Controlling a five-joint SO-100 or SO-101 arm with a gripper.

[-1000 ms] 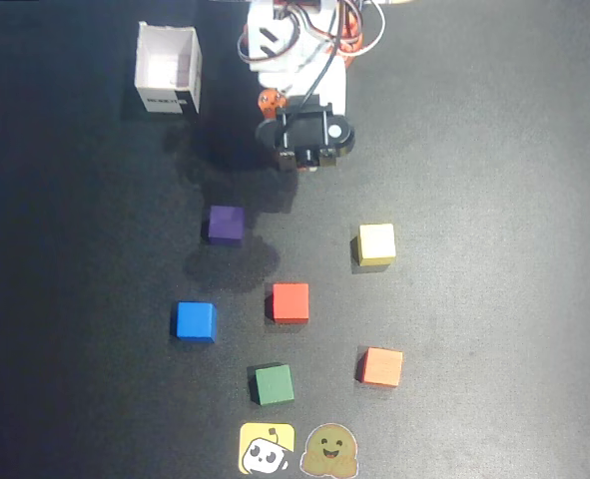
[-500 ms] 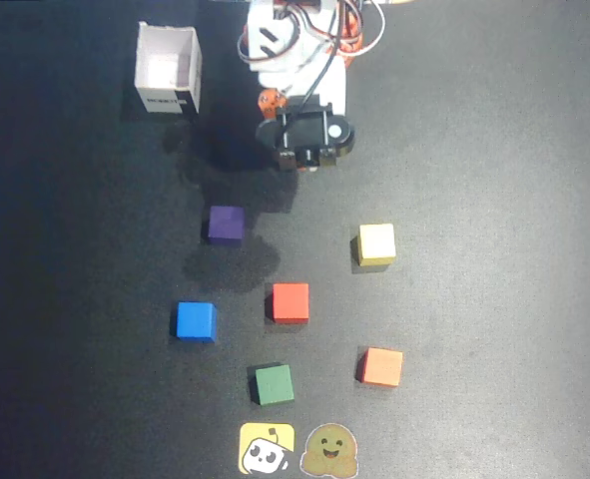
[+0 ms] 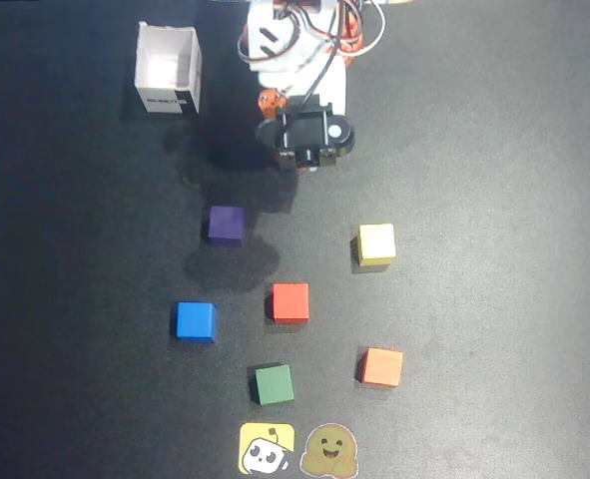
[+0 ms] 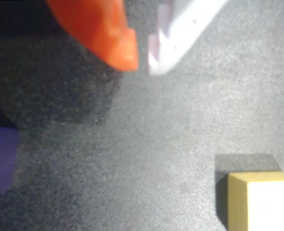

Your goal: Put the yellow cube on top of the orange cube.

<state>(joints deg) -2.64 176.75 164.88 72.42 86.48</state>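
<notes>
Gripper (image 4: 142, 62) unmoved, yellow cube (image 3: 376, 242) clear.

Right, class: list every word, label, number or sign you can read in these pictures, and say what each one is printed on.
White box: a dark label strip on its front wall carries print too small and blurred to read.
Yellow sticker: a cartoon face only, no words.
Brown sticker: a smiling face only, no words.
Nothing else carries text.

Barely any change
The claw (image 3: 305, 163) has crept a touch toward the far edge in the overhead view.
</notes>
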